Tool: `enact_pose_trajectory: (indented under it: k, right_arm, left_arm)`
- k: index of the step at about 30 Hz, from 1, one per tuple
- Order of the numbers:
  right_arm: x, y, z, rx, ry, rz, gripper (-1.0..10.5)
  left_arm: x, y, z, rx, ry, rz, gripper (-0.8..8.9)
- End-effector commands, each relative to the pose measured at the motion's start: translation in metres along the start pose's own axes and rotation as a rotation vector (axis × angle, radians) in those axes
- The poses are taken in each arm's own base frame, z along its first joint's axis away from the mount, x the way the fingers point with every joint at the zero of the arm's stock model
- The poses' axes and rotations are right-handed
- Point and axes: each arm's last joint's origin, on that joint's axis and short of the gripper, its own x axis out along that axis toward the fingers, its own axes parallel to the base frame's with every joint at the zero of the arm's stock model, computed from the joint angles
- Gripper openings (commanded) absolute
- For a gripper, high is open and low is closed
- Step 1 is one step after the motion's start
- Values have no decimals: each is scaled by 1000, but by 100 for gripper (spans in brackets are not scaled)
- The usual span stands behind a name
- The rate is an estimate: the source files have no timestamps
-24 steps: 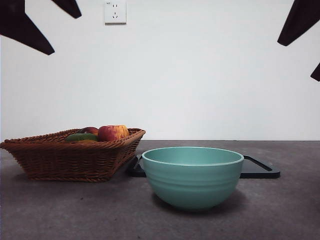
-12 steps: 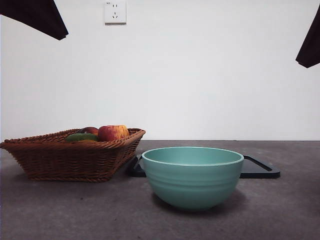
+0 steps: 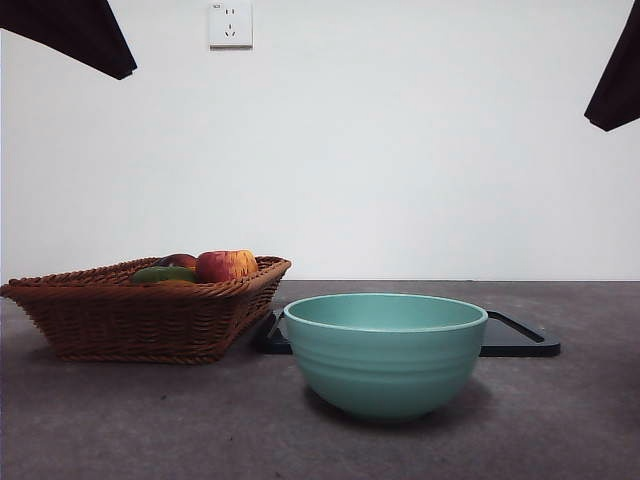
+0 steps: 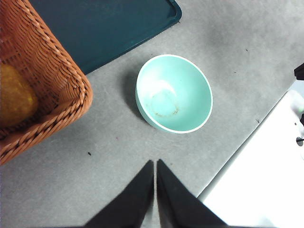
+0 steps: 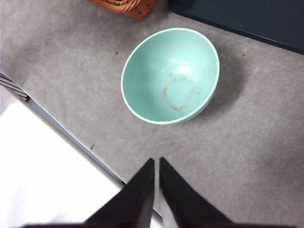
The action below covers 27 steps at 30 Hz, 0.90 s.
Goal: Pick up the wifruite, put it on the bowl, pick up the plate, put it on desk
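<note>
The mint-teal bowl stands empty on the desk; both wrist views look down into it. A dull yellow-brown oval fruit, the wifruite, lies inside the wicker basket. The plate is a flat dark tray behind the bowl. My left gripper hangs high above the desk near the bowl, shut and holding nothing. My right gripper is also high above the bowl's near side, shut and holding nothing.
The brown wicker basket stands left of the bowl, holding a red-yellow apple and a green fruit. The table's edge and a white floor show in the wrist views. Dark arm tips sit in the front view's top corners.
Both grippers have closed: a second ago their pointed black jaws showed at the front view's top corners; now only blunt dark tips remain. Bowl, basket and tray have not moved.
</note>
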Motion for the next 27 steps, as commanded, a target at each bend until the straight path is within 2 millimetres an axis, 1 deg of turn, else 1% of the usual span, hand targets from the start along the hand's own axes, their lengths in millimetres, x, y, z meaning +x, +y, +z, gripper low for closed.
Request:
enact_pose_trajectory:
  k: [1,11,14,16,20,23,24,27]
  right_arm:
    - [-3,4,4,-25,-17,13,7]
    - [-3,4,4,-25,-17,13,7]
    - [-3,4,4,-25,-17,13,7]
    - [-3,4,4,-25,-18,13,7]
    - [-3,4,4,-25,-18,13,7]
    - [-3,4,4,-25,-18,13,7]
    - [-3,4,4,-25,-18,13,7]
    - [-3,4,4,-25,-18,13,7]
  left_arm:
    - [0,-1,3,22,-11,-6,8]
    - [-1,-2,3,24,-14,-6,8]
    - [-4,-3,3,34,-34,-3,8]
    - [-12,-4,4,60,-82,21,8]
    - [-36,-1,11,147,-284,133,8]
    - [-61,1,14,198,-461,216,8]
    - [-73,1,14,213,-539,253,8]
    - [-100,1,9,236,-694,354,8]
